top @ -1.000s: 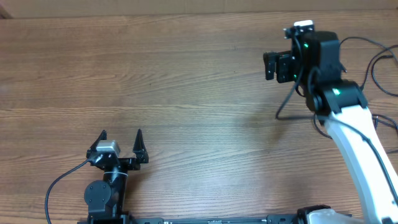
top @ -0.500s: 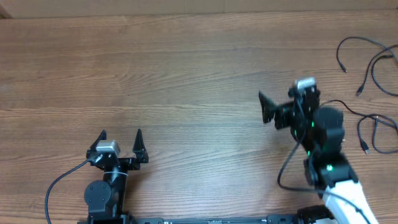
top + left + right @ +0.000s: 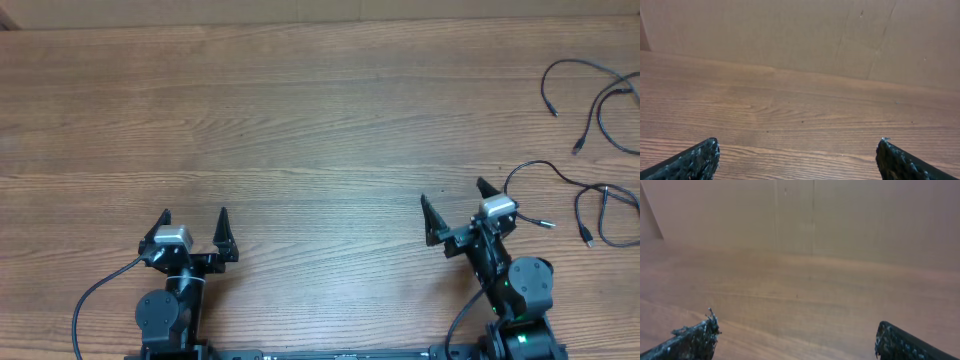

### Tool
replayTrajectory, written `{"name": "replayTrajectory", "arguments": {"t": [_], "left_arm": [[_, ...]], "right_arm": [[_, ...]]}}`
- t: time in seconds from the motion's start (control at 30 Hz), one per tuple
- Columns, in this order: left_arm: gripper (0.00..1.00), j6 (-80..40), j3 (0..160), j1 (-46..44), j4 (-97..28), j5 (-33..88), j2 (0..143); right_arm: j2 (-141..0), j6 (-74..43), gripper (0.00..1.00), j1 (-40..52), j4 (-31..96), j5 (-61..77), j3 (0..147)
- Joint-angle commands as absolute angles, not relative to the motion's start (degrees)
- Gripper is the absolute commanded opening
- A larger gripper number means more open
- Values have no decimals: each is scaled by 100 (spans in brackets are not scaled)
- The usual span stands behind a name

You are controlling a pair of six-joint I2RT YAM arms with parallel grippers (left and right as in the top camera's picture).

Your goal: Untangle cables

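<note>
Thin black cables lie spread at the right edge of the wooden table in the overhead view: one cable at the far right, another looped cable beside it, and a third cable curving nearer the front. My right gripper is open and empty, just left of that third cable. My left gripper is open and empty at the front left. Both wrist views show only bare wood between the spread fingertips; no cable shows there.
A cardboard wall stands behind the table's far edge. The arms' own black supply cable curls at the front left. The table is plain brown wood.
My right arm has drawn back from the far right of the table to the front, uncovering the cables. Its gripper now stands open. The left arm has not moved.
</note>
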State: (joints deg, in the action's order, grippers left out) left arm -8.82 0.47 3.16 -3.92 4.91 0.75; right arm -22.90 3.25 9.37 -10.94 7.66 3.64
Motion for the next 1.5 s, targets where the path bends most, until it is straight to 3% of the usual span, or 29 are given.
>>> {"name": "replayTrajectory", "arguments": {"t": [0.0, 0.23, 0.7, 1.0, 1.23, 1.47], "left_arm": [[100, -788, 27, 338, -421, 445, 25], [99, -788, 27, 338, -421, 445, 25], [100, -788, 27, 338, -421, 445, 25], [100, -788, 27, 338, -421, 447, 25], [99, -788, 27, 338, -421, 445, 25], [99, -788, 27, 338, -421, 445, 25]], "right_arm": [[-1636, 285, 100, 923, -528, 757, 294], [-589, 279, 100, 893, 816, 764, 235], [-222, -163, 100, 895, 740, 762, 196], [-12, -150, 100, 893, -381, 351, 43], [-12, -178, 100, 893, 440, 307, 43], [-14, -172, 100, 696, 484, 89, 45]]}}
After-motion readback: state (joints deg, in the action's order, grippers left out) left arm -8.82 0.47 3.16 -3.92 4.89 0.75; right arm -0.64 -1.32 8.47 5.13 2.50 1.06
